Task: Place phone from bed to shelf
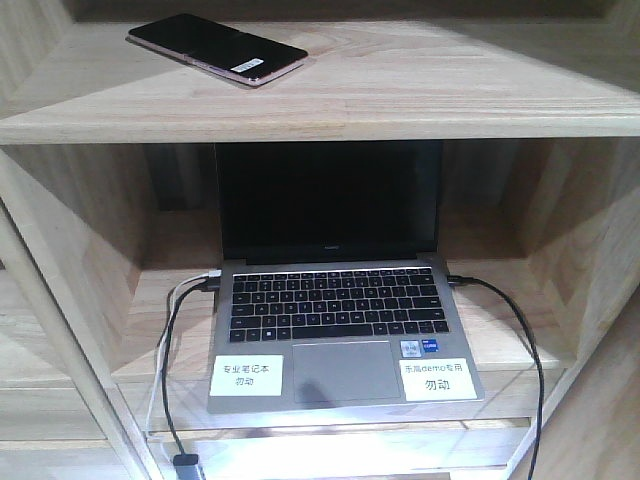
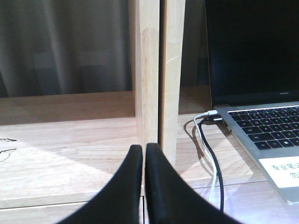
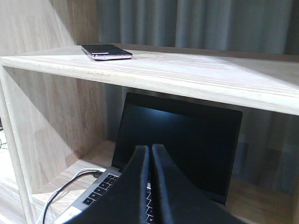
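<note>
The phone [image 1: 216, 48] lies flat on the shelf [image 1: 420, 85], near its left end, touching nothing else. Both tools are empty, each with its black fingers pressed together. From the right tool [image 3: 150, 148], the phone sits above and off to the left, well apart, on the board overhead. Directly beyond this tool stands an open laptop [image 3: 175, 140] with a dark screen, in the compartment below the shelf. The left tool [image 2: 144, 148] points at a pale wooden upright [image 2: 159, 70]; the laptop and its two cables [image 2: 208, 154] lie to its right.
</note>
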Controlling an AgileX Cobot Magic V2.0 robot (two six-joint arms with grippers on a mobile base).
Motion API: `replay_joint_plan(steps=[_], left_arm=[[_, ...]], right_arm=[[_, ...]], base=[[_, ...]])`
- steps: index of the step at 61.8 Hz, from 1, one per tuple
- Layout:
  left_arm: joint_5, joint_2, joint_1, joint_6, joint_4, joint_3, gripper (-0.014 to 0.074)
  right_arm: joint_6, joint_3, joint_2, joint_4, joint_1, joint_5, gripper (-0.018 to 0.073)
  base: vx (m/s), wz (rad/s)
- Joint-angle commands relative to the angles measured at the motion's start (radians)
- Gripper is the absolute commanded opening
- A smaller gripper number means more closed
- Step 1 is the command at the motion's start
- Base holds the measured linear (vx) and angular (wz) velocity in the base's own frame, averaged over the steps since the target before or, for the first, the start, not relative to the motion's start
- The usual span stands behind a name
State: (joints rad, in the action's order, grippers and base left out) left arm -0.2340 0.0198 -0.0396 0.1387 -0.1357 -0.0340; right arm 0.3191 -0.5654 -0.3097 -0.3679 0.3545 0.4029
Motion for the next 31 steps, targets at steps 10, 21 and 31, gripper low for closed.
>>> replay_joint_plan(steps=[10,21,31], left_arm=[[0.071,0.005,0.001,-0.004,-0.010,-0.002,0.0001],[0.071,0.005,0.001,-0.004,-0.010,-0.002,0.0001],[0.071,0.005,0.001,-0.004,-0.010,-0.002,0.0001]], right_arm=[[0.002,-0.024,-0.010,-0.009,-0.004,-0.076,-0.0004],[-0.036,-0.024,-0.010,0.030,-0.004,-0.078,-0.0004],[-0.182,-0.024,-0.010,0.190,-0.004,-0.077,-0.0004]], base=[[0.00,0.00],[0.00,0.00],[0.00,0.00]])
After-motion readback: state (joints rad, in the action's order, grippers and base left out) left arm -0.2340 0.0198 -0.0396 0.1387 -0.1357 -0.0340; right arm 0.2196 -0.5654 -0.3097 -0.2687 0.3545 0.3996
